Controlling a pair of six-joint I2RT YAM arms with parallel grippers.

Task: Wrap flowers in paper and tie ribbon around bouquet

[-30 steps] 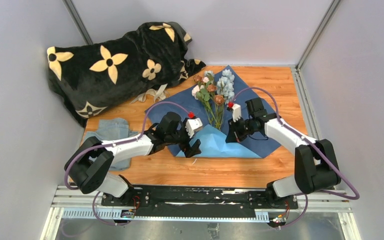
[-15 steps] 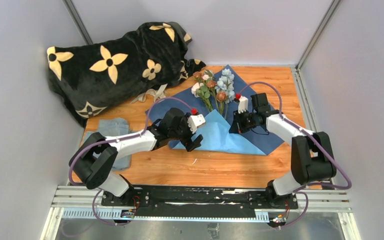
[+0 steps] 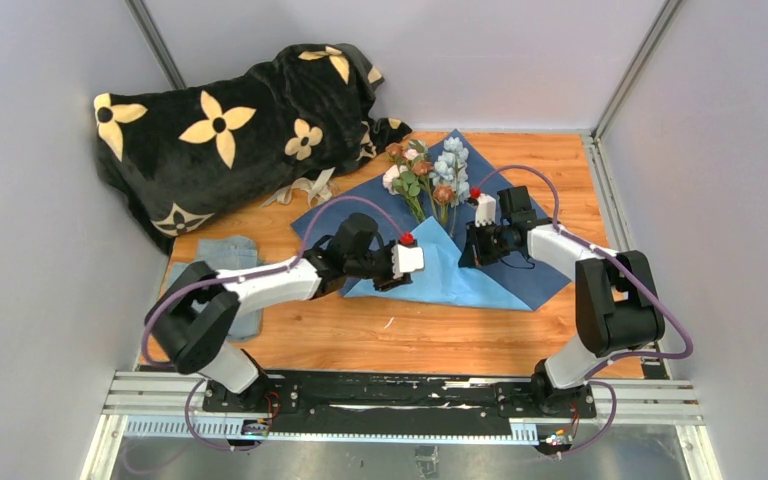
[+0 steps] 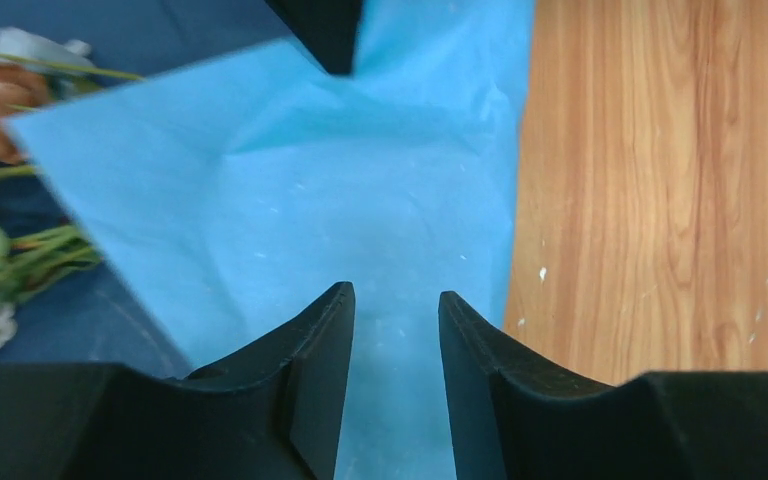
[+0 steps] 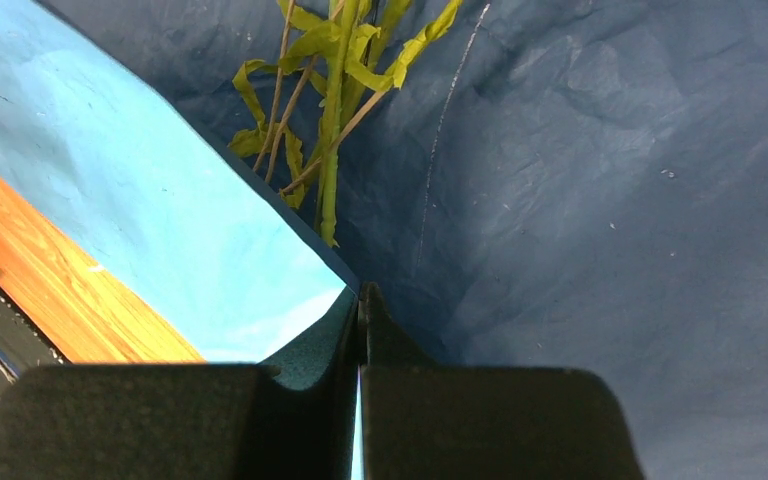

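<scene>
The flowers (image 3: 425, 175) lie on the dark blue paper (image 3: 545, 265), heads toward the back wall. The sheet's near corner is folded over, showing a light blue flap (image 3: 445, 280) across the stem ends. My left gripper (image 3: 390, 280) hovers low over the flap's left part. Its fingers stand apart with light blue paper behind the gap (image 4: 396, 295). My right gripper (image 3: 468, 255) is shut on the flap's fold edge (image 5: 362, 290), just right of the green stems (image 5: 332, 150). The ribbon (image 3: 305, 188) lies looped by the blanket.
A black blanket with cream flower prints (image 3: 230, 120) is heaped at the back left. A grey-blue cloth (image 3: 222, 262) lies at the left edge under my left arm. Bare wood (image 3: 440, 335) runs in front of the paper. Grey walls close in both sides.
My left gripper has moved right over the light blue flap and its jaws have narrowed. My right gripper has carried the fold edge back toward the stems, then held still.
</scene>
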